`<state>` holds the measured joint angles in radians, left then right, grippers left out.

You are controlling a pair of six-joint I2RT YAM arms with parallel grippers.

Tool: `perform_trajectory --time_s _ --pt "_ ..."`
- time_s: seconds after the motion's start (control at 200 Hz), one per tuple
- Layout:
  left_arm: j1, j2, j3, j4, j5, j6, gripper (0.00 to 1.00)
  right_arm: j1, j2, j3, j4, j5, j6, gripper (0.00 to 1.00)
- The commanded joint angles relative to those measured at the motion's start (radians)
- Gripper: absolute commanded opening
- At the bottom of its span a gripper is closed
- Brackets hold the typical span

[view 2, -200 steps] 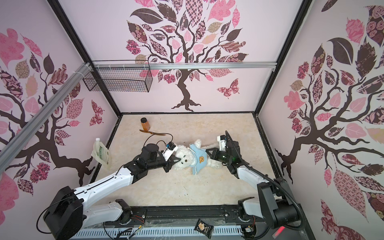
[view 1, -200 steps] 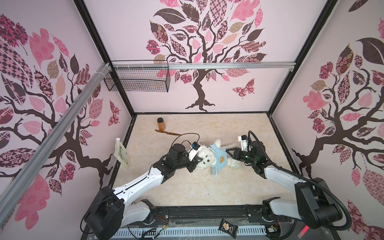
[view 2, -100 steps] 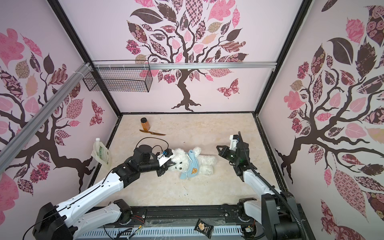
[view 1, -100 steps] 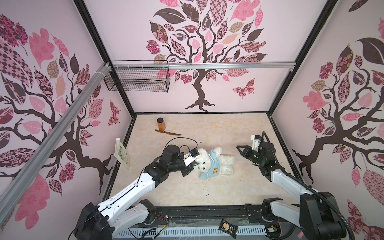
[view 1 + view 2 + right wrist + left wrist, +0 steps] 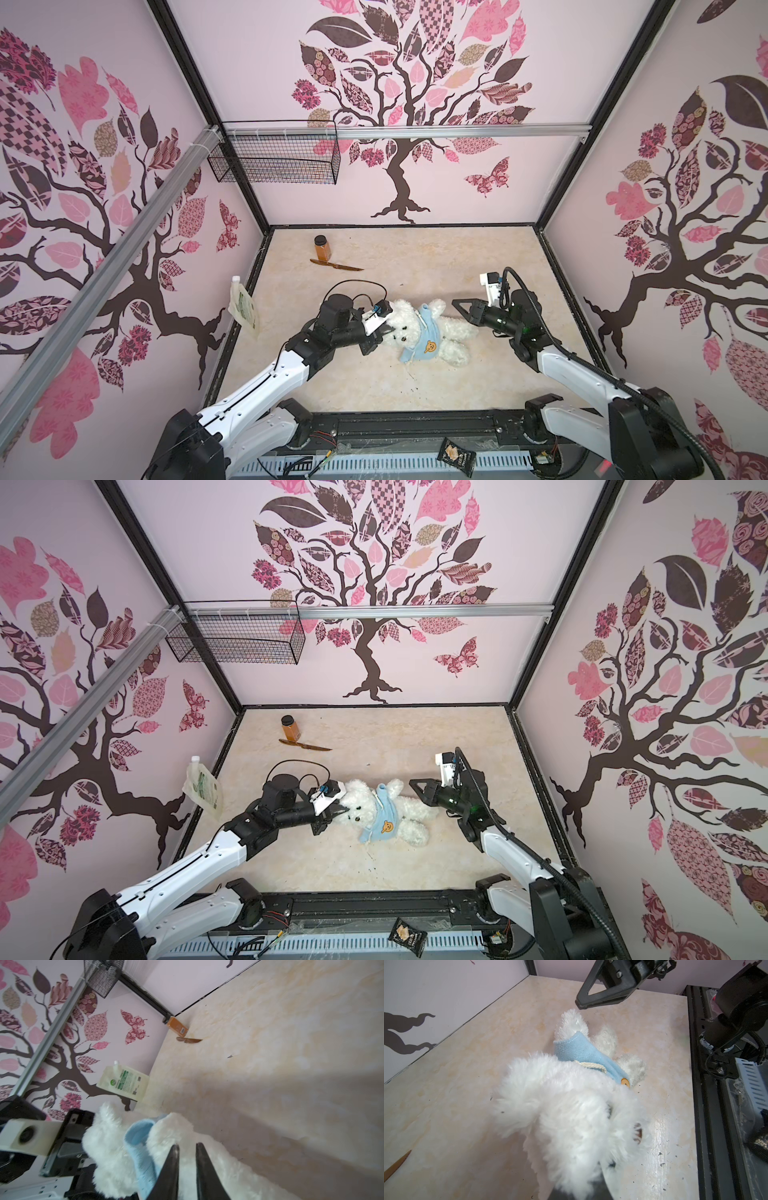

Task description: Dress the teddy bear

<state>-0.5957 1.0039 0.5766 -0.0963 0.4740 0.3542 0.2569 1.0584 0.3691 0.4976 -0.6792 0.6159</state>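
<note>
The teddy bear (image 5: 451,332) (image 5: 409,812), white and fluffy, lies on its back on the beige table in both top views, head to the left. It wears a light blue hooded shirt (image 5: 426,338) (image 5: 382,818) with an orange bear-face patch. My left gripper (image 5: 385,329) (image 5: 338,810) is shut on the fur of the bear's head (image 5: 571,1118), and the fur hides its jaws. My right gripper (image 5: 455,302) (image 5: 412,781) (image 5: 187,1146) hovers just right of the bear's raised arm, above its body. Its fingers stand slightly open with nothing between them.
An amber jar (image 5: 322,247) and a wooden knife (image 5: 336,266) lie at the back left. A pale pouch (image 5: 243,305) leans on the left wall. A wire basket (image 5: 274,158) hangs on the back wall. A black packet (image 5: 457,455) lies on the front rail.
My right gripper has risen slightly and parted its fingers a little. The bear has shifted slightly left, still held by my left gripper.
</note>
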Motion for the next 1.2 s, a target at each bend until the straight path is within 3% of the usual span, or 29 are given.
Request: perform_trajectory --time_s 0.0,0.135,0.97,1.02,1.15,1.195 --pt "0.005 -0.016 -0.018 0.116 0.013 -0.022 0.0 0.035 -0.074 -0.029 -0.01 -0.111 -0.066 0.25" --pt "0.005 -0.007 -0.015 0.125 0.025 -0.035 0.0 0.105 -0.061 -0.023 -0.055 -0.101 -0.133 0.26" --pt "-0.001 0.002 -0.001 0.086 0.084 -0.007 0.0 0.192 0.204 0.07 0.118 -0.023 -0.143 0.25" --pt "-0.004 0.002 0.001 0.077 0.085 -0.002 0.0 0.192 0.21 0.077 0.124 -0.016 -0.138 0.22" --pt "-0.012 0.006 0.009 0.037 0.073 0.033 0.0 0.192 0.179 0.075 0.138 0.075 -0.098 0.01" --pt "-0.019 0.006 0.011 0.013 0.053 0.055 0.0 0.192 0.145 0.07 0.13 0.137 -0.082 0.0"
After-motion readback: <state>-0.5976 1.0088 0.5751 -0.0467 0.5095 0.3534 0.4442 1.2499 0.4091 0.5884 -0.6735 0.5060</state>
